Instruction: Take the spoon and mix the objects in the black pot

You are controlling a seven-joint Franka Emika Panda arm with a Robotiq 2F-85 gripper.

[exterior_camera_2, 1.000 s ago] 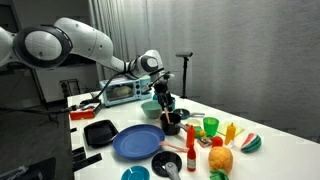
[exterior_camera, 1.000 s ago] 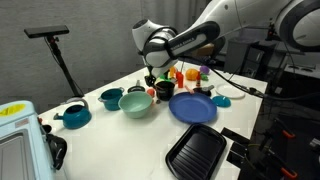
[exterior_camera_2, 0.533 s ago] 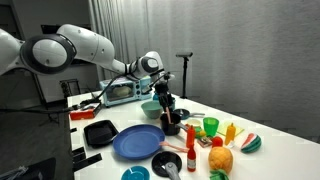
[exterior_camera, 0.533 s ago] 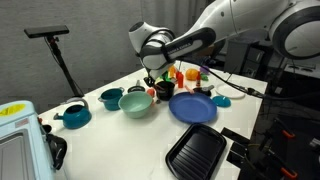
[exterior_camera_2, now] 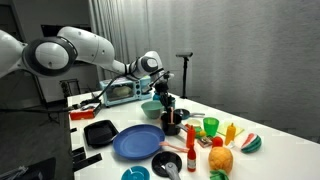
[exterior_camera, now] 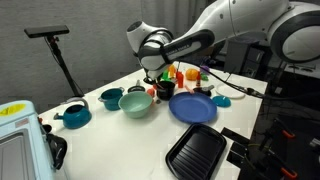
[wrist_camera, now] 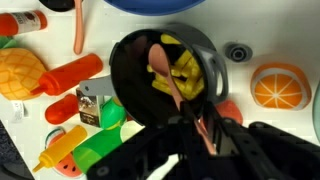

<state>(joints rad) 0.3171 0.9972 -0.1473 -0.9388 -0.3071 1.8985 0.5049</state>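
Note:
The black pot fills the middle of the wrist view, with yellow pieces and a pinkish wooden spoon lying in it. The spoon's handle runs down between the fingers of my gripper, which is closing on it just over the pot's near rim. In both exterior views the gripper points down at a slant over the pot. The spoon can be made out in the second.
A blue plate and a green bowl flank the pot. A black ridged tray lies at the table's front. Teal pots stand farther off. Toy pineapple, red bottle and orange half crowd the pot.
The jaws are closing from wide open onto the spoon's handle. The arm has stayed over the pot, barely shifting.

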